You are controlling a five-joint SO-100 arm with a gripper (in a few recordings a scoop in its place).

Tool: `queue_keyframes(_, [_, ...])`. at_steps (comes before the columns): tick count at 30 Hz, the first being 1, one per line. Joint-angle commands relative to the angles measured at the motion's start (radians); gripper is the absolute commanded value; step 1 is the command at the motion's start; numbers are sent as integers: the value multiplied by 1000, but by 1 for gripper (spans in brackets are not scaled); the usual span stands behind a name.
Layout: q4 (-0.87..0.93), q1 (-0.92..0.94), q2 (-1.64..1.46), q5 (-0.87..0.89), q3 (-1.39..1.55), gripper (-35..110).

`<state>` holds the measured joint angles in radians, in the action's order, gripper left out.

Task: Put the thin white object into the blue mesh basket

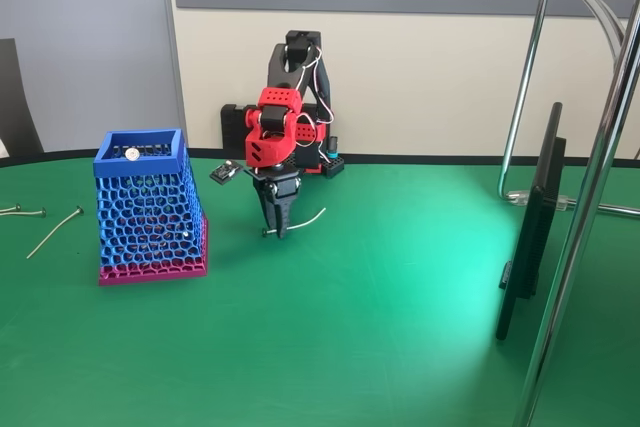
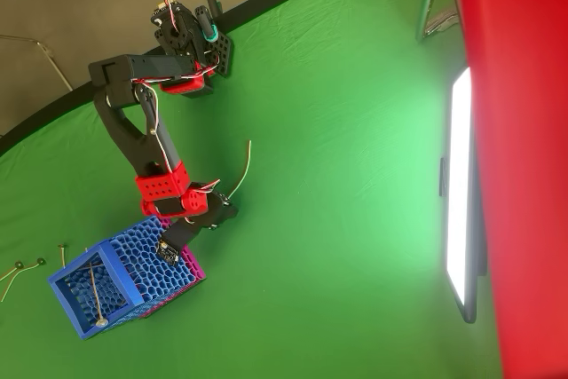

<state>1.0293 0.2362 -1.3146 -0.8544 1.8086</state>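
Nearest in the fixed view, the green counter (image 1: 380,337) lies bare across the lower frame. Left of centre stands the blue mesh basket (image 1: 148,209) on its magenta base — a pale stick with a round head (image 2: 94,295) rests inside it, seen from overhead. Just right of the basket, the end effector (image 1: 275,231) points down, its part-open fingers astride the thin white object (image 1: 309,219) at one end, so the strip curves out to the right, clear of the basket. At the left edge lie pale thin sticks (image 1: 52,233). Behind, the red-and-black arm (image 1: 275,127) rises at the counter's far edge.
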Motion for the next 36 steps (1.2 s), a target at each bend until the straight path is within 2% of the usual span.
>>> queue_keyframes(1, [21,3,8,8,-52,16])
queue_keyframes(14, [46,44,46,-9,-98,15])
queue_keyframes(24, [72,58,64,-9,-133,6])
queue_keyframes(36, [74,46,-26,84,-239,1])
